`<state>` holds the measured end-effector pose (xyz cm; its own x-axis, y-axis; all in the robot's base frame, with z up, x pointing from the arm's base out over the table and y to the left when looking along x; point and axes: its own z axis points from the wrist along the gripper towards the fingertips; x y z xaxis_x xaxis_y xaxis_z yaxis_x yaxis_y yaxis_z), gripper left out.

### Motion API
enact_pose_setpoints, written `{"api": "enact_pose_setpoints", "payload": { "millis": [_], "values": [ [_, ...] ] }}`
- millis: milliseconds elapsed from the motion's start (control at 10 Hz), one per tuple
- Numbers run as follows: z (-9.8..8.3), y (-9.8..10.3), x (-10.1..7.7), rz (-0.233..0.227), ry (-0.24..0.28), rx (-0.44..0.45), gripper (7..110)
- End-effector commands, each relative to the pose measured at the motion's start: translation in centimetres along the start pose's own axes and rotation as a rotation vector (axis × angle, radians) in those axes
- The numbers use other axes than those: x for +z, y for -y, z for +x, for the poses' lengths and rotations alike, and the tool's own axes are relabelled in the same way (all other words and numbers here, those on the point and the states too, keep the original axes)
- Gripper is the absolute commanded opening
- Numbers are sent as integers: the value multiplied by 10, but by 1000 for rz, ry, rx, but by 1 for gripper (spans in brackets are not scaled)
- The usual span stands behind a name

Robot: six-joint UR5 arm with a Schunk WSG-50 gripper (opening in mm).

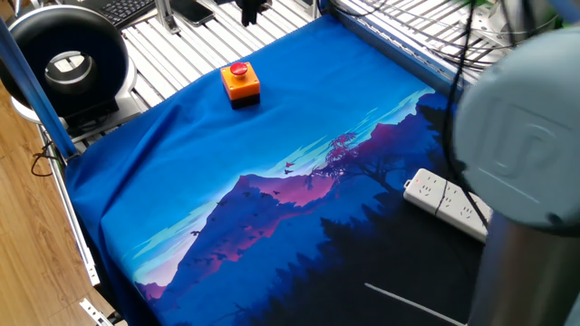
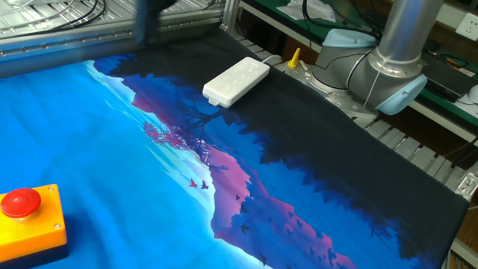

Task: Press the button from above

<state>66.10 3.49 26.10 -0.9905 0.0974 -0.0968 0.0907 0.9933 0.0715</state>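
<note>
The button (image 1: 238, 69) is a small red cap on an orange box (image 1: 242, 85) with a black base, standing on the blue cloth at the far left. In the other fixed view the button (image 2: 20, 202) is at the bottom left. My gripper (image 1: 249, 11) is at the top edge of one fixed view, beyond the button and apart from it. In the other fixed view the gripper (image 2: 146, 22) is a dark blur at the top left. Its fingertips do not show clearly.
A long white power strip (image 1: 444, 204) lies on the dark part of the cloth, also in the other view (image 2: 237, 81). My arm's grey joint (image 1: 526, 136) fills the right side. A black round device (image 1: 65, 65) stands at far left.
</note>
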Motion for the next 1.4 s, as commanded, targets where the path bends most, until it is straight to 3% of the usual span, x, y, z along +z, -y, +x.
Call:
{"api": "enact_pose_setpoints", "payload": {
  "millis": [0,200,700,900,1100,1300],
  "values": [
    [-42,9,24,53,62,-73,7],
    [-56,10,43,59,90,-83,7],
    [-67,12,63,35,128,-96,7],
    [-67,9,61,32,123,-103,7],
    [-61,2,48,42,99,-114,7],
    [-57,-5,50,53,70,-171,7]
  ]
}}
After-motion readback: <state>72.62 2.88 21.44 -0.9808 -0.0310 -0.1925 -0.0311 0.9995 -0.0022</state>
